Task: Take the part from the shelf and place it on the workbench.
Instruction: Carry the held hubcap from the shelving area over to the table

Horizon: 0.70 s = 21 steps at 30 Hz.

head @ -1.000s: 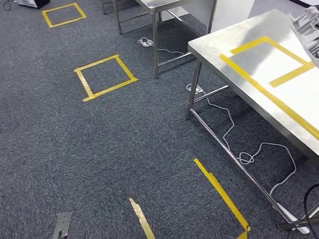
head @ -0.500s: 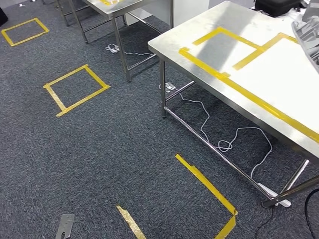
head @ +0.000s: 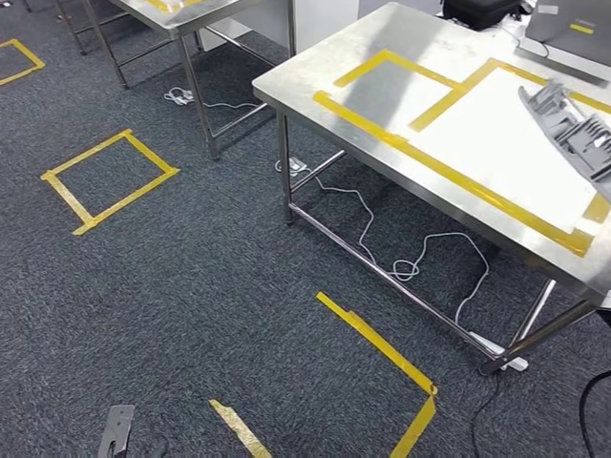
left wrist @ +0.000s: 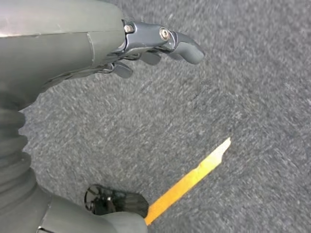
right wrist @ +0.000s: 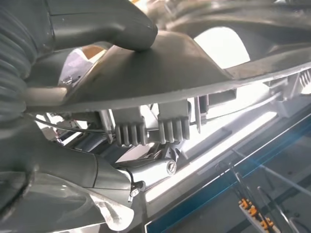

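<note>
Head view. Steel bench [head: 346, 105], near corner and front edge shown, its top marked out in yellow tape [head: 447, 172]. The part [head: 577, 129], a grey ribbed moulding, stood at the picture's right edge, over the taped zone of the bench; whether it rested on the top or hung just above it could not be told from here. Under the bench a white cable [head: 404, 258] lay looped on the grey carpet [head: 216, 286]. A taped square [head: 108, 181] lay on the carpet well apart from the bench, and an open taped outline [head: 382, 348] lay near its front legs. A second steel table [head: 180, 14] stood behind.

Left wrist view. Left hand [left wrist: 146, 46] carried nothing, its fingers loosely extended and apart, hanging over the carpet. A strip of yellow tape [left wrist: 190, 179] lay on the carpet beneath.

Right wrist view. Right hand [right wrist: 73, 121] was clamped on the part [right wrist: 165, 77], thumb [right wrist: 106, 26] pressed on its broad grey face, darker fingers beneath. Ribbed clips showed on the part's underside. Bright surface beyond, blurred.

Status, as judged. Part off the shelf and carried to the bench: done. Left to do: lowering the part into the taped zone, release, and withdrawal of the right hand.
</note>
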Motion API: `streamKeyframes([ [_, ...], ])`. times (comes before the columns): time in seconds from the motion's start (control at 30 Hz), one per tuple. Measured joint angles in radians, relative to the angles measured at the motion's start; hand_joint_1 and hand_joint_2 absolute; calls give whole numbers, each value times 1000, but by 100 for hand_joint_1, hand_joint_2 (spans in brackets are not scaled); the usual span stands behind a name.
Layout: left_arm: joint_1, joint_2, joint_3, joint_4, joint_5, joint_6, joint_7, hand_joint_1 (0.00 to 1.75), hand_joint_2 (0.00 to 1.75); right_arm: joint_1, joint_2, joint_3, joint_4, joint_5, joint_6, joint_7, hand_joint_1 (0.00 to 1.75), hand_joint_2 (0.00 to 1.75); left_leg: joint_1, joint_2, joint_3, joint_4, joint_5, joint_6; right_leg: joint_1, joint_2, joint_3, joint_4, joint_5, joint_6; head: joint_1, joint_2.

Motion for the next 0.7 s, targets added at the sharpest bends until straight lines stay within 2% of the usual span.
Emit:
streamKeyframes([
  [0.03, 2, 1, 0, 0, 0, -4, -1, 0, 175, -1, 0, 3, 4, 3, 0, 0, 175, 175, 0, 5, -3, 0, 1, 1, -2, -9, -26, 64, -29, 4, 1, 0],
  [0.07, 4, 1, 0, 0, 0, -5, -2, 0, 175, -1, 0, 5, 7, 5, 0, 1, 175, 175, 1, 9, -4, 1, 1, 0, -5, -13, -43, 110, -45, 9, 1, 0],
  [0.1, 6, 1, 0, 0, -1, -5, -3, 0, 175, -1, 0, 7, 10, 8, -1, 1, 175, 175, 2, 14, -5, 2, 1, -1, -8, -15, -44, 124, -42, 14, 1, 0],
  [0.13, 6, 1, -1, 0, -1, -5, -4, 0, 175, -1, 0, 8, 12, 10, -2, 2, 175, 175, 5, 17, -5, 3, 0, -4, -11, -17, -26, 99, -23, 19, 1, 0],
  [0.2, 5, 1, -1, 0, -2, -5, -4, 0, 175, -1, 1, 9, 14, 13, -4, 1, 175, 175, 9, 22, -6, 9, -6, -16, -17, -27, 48, -28, 27, 30, 1, 0],
  [0.23, 5, 2, -2, 0, -2, -5, -4, 0, 175, -1, 1, 9, 14, 15, -7, 1, 175, 175, 8, 24, -8, 17, -10, -24, -18, -30, 82, -85, 41, 29, 2, 0],
  [0.27, 5, 3, -2, 0, -3, -5, -4, 0, 175, 0, 2, 9, 14, 16, -10, 0, 175, 175, 7, 25, -10, 23, -14, -31, -18, -31, 104, -121, 44, 24, 2, 0],
  [0.3, 5, 4, -2, 0, -3, -4, -4, 0, 175, 1, 2, 9, 15, 19, -15, -1, 175, 175, 5, 26, -12, 27, -16, -36, -16, -30, 112, -133, 38, 16, 2, 0],
  [0.37, 5, 4, -3, 0, -4, -3, -5, 0, 175, 4, 3, 9, 15, 23, -22, -1, 175, 175, 6, 27, -12, 30, -19, -44, -14, -26, 113, -131, 36, -2, 2, 0],
  [0.43, 4, 3, -6, 0, -7, -1, -5, 0, 175, 5, 3, 8, 15, 27, -24, -2, 175, 175, 9, 26, -23, 61, -40, -52, -14, -23, 117, -131, 34, -14, -1, 0],
  [0.47, 3, 3, -8, 0, -7, 0, -5, 0, 175, 5, 3, 8, 15, 28, -24, -2, 175, 175, 10, 25, -43, 107, -64, -57, -14, -23, 120, -131, 32, -19, -3, 0],
  [0.53, 4, 2, -10, 0, -8, 1, -4, 0, 175, 5, 3, 9, 15, 29, -24, -3, 175, 175, 11, 24, -112, 246, -121, -60, -10, -22, 126, -131, 27, -27, -7, 0],
  [0.57, 5, 2, -11, 0, -8, 2, -4, 0, 175, 6, 3, 9, 15, 30, -24, -3, 175, 175, 10, 24, -146, 304, -135, -58, -8, -20, 129, -131, 24, -29, -7, 0],
  [0.6, 6, 2, -11, 0, -8, 2, -4, 0, 175, 6, 3, 9, 15, 31, -24, -3, 175, 175, 10, 23, -165, 331, -130, -55, -6, -18, 134, -131, 20, -31, -7, 0],
  [0.63, 6, 2, -11, 0, -8, 2, -3, 0, 175, 7, 3, 9, 15, 31, -24, -3, 175, 175, 9, 23, -167, 319, -106, -49, -4, -16, 139, -131, 15, -32, -7, 0],
  [0.7, 6, 3, -11, 0, -8, 2, -3, 0, 175, 7, 3, 9, 15, 31, -24, -3, 175, 175, 1, 18, -128, 200, -22, -30, -1, -12, 152, -131, 6, -31, -7, 0],
])
